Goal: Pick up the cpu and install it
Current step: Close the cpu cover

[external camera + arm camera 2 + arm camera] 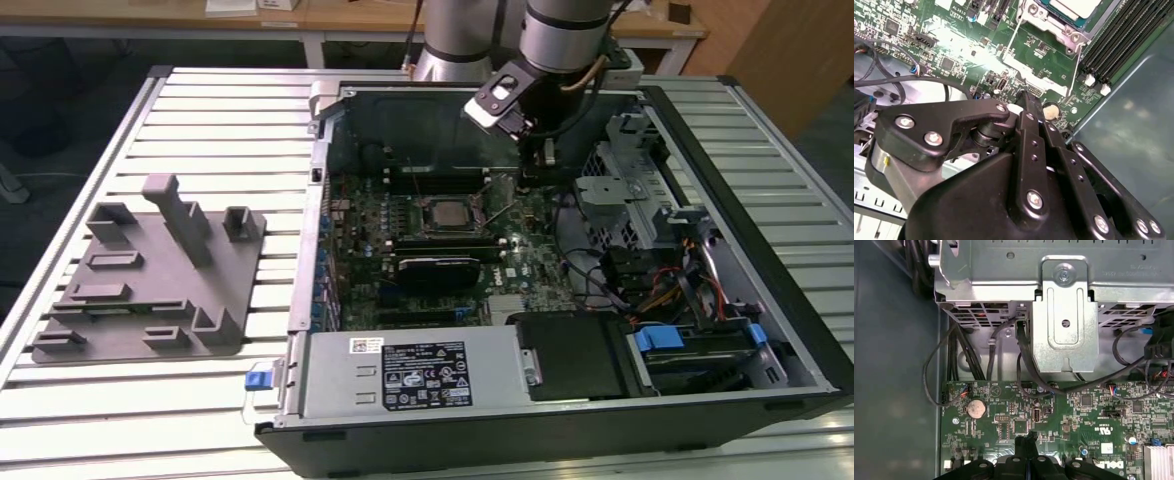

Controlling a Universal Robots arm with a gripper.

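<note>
Claw [1024,96] closed, fingers together on nothing, low over the motherboard [954,55]. The cpu [1074,6] lies seated in its socket [1040,15], apart from the claw's tips, in the second wrist view; the first wrist view shows a metal bracket [1064,315] beyond the claw.

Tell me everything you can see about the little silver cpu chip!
The cpu is a small flat square with a pale silver metal top; the second wrist view shows a thin bluish-green edge. It lies flat on the green motherboard, inside a silver metal frame. The gripper hangs over the board apart from it, not touching it.
</note>
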